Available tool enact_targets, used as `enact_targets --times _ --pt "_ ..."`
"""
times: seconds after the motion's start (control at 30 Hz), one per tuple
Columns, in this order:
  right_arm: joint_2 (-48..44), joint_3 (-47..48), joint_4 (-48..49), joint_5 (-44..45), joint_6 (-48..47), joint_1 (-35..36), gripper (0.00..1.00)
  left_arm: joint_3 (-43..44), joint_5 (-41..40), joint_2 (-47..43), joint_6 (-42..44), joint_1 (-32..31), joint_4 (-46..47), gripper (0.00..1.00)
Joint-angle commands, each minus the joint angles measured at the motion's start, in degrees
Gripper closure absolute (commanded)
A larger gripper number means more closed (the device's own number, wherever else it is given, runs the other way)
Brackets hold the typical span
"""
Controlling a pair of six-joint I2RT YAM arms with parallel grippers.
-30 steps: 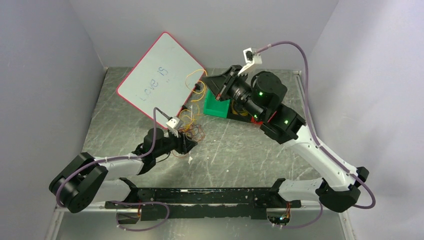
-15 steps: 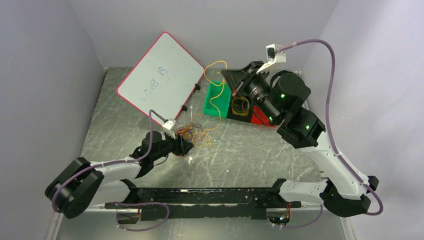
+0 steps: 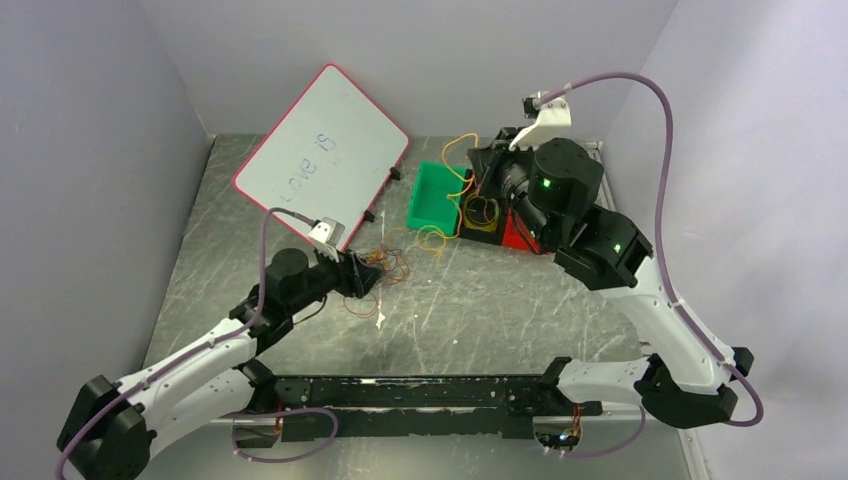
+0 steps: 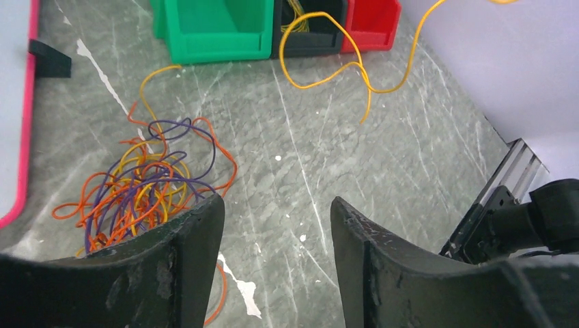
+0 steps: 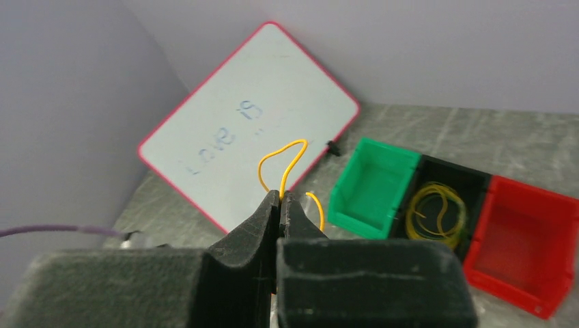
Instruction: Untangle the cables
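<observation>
Yellow cable (image 5: 299, 143), thin and wiry, pinched in the fully closed right gripper (image 5: 280, 198) above the bins. A short loop stands up from the fingertips, and the rest trails down in front of the bins towards the table (image 4: 410, 157).

The tangle (image 4: 140, 188) of orange, yellow and purple strands lies on the table beside the whiteboard (image 3: 320, 150), just ahead of the left finger of the left gripper (image 4: 276, 212). That gripper's jaws stand well apart with nothing between them.

A yellow coil (image 5: 437, 212) lies in the black bin (image 4: 311, 46), between the green bin (image 4: 218, 48) and the red bin (image 4: 372, 37), both of which look empty.

Handling: the strands look light and springy. They probably hold their curl, snag on one another and slide through a loose pinch. The best hold is likely a single strand where it arcs clear of the heap, such as the orange loops at its edge, not the dense middle.

Room: bare table lies open to the right of the tangle. The whiteboard's red edge bounds it on the left, and the bin fronts lie beyond it. A trailing strand could catch on a bin rim.
</observation>
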Motion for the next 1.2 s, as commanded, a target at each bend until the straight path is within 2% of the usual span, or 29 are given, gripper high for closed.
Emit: enact_targets --times 0.0,0.2,0.33,0.4,0.6,0.87,1.17 --pt "3.31 4.46 -6.38 10.18 -2.54 -0.06 1.00 5.76 -3.63 -3.24 0.76 -0.19 -13.23 0.36" --pt "9.51 10.59 -8.28 9.91 -4.40 -5.89 1.00 13.34 -5.68 -2.38 2.63 -0.12 -23.76 0.34" --pt "12.45 13.01 -9.28 -2.95 -3.13 -16.81 1.00 17.21 -8.15 -1.33 5.70 -0.01 -28.88 0.32" --pt "13.57 13.14 -8.76 -4.60 -3.94 -19.36 1.00 18.76 -9.13 -0.51 6.45 -0.01 -30.12 0.31" --pt "17.71 14.90 -6.28 -8.68 -6.33 -25.94 1.00 21.79 -12.27 1.61 8.41 0.12 -32.18 0.30" --pt "22.28 16.43 -1.58 -12.06 -8.51 -32.49 1.00 21.66 -15.07 2.01 8.94 0.28 -32.78 0.30" --pt "25.54 14.26 2.91 -16.83 -8.30 -36.43 1.00 21.02 -12.84 1.75 7.33 0.39 -32.84 0.31"
